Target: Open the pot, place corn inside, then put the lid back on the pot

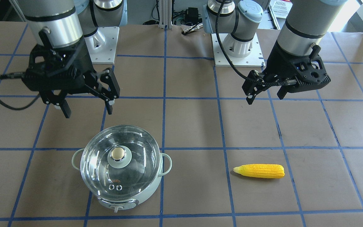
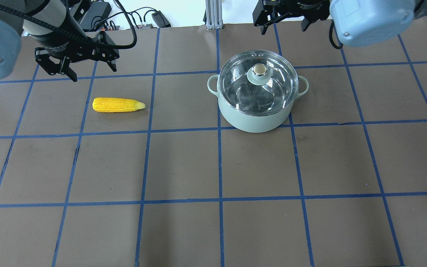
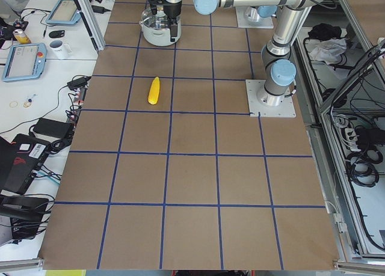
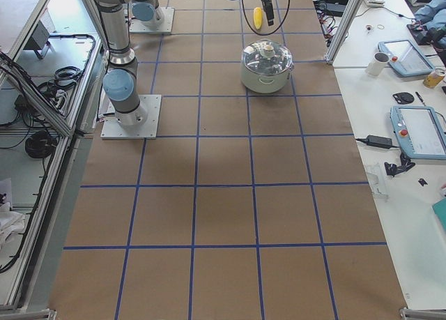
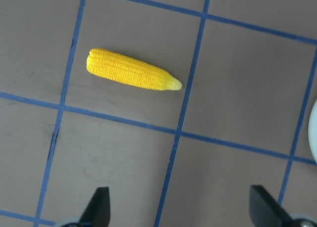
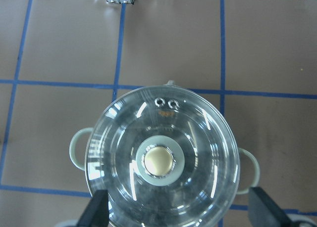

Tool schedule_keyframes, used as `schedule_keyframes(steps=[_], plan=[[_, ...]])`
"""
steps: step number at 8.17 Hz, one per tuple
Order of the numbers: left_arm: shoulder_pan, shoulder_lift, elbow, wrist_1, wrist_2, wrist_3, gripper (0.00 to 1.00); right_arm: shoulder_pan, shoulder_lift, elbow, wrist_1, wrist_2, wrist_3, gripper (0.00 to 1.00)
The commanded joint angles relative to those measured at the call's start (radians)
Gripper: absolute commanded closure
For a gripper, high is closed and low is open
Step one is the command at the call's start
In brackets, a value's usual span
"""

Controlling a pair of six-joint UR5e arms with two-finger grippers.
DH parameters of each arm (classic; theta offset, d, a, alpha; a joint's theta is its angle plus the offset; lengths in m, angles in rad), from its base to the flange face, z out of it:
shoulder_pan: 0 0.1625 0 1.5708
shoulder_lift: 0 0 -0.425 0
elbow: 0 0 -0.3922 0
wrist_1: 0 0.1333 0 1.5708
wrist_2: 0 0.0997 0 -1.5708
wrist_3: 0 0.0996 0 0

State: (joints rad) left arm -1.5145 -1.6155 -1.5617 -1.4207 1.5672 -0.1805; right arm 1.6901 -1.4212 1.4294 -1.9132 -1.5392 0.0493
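**Desk**: brown surface marked into squares by blue tape lines. It carries every item listed below.

**Pot**: pale mint green and round, with a loop handle on each side. It stands upright on the right half of the overhead view, over a crossing of tape lines. Its control knob faces away from the robot.

**Lid**: clear glass, seated level on the pot's rim, so the pot is closed. It has a pale green centre disc with a beige-topped shiny knob. Two metal-ringed vent holes lie on the same side as the control knob. The steel interior shows through the glass.

**Corn**: bright yellow ear lying flat on the desk, on the left half of the overhead view and well apart from the pot. Its paler pointed tip is turned toward the pot. One tape line runs just past the tip.

**Left pincer**: fingers spread wide with nothing between them. It hangs above the desk near the corn without touching it. In its wrist view the corn lies ahead of the fingertips.

**Right pincer**: fingers spread wide with nothing between them. It is raised above the pot, clear of the lid. In its wrist view the lid's knob sits about midway between the two fingertips.
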Motion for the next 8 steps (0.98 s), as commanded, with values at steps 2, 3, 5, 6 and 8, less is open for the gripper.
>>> schedule_keyframes(steps=[2,3,5,6,8], plan=[[0.031,-0.099,-0.008,0.182,0.019,-0.404,0.00,0.008,0.149,0.003,-0.125,0.039,0.127,0.00],[0.052,-0.125,-0.009,0.183,0.017,-0.469,0.00,0.008,0.189,0.005,-0.095,0.021,0.164,0.03],[0.086,-0.185,-0.009,0.183,0.010,-0.700,0.00,0.008,0.228,0.005,-0.096,0.025,0.188,0.06],[0.086,-0.239,-0.008,0.183,0.011,-0.790,0.00,0.010,0.249,0.003,-0.098,0.033,0.236,0.06],[0.086,-0.320,-0.009,0.192,0.007,-0.873,0.00,0.016,0.257,0.003,-0.095,0.034,0.264,0.04]])
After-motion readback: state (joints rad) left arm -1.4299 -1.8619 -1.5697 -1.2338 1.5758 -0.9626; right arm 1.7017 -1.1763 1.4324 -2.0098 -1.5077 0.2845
